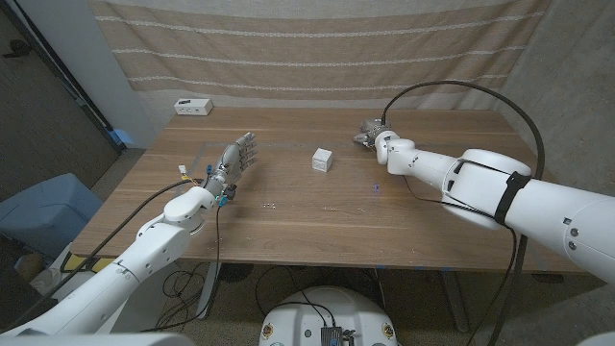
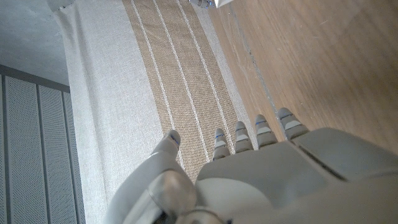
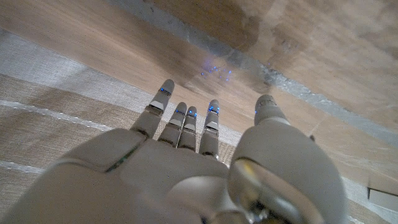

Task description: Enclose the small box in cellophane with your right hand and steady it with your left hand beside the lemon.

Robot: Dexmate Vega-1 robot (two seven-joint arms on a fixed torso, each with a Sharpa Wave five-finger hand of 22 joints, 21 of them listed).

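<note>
A small white box [image 1: 322, 160] stands alone on the wooden table [image 1: 317, 216], a little beyond its middle. My left hand [image 1: 238, 157] hovers to the left of the box, well apart from it, with fingers stretched out toward the far edge and nothing in it; in the left wrist view the left hand [image 2: 249, 180] reaches toward the curtain. My right hand [image 1: 370, 133] is beyond and to the right of the box, near the far edge, also apart from it. In the right wrist view the right hand [image 3: 199, 168] has its fingers [image 3: 186, 127] spread and empty.
A white flat device [image 1: 193, 107] lies at the table's back left corner. A striped beige curtain [image 1: 317, 48] hangs behind the far edge. A black cable [image 1: 452, 91] arches over my right arm. A blue bin [image 1: 48, 207] stands on the floor at the left.
</note>
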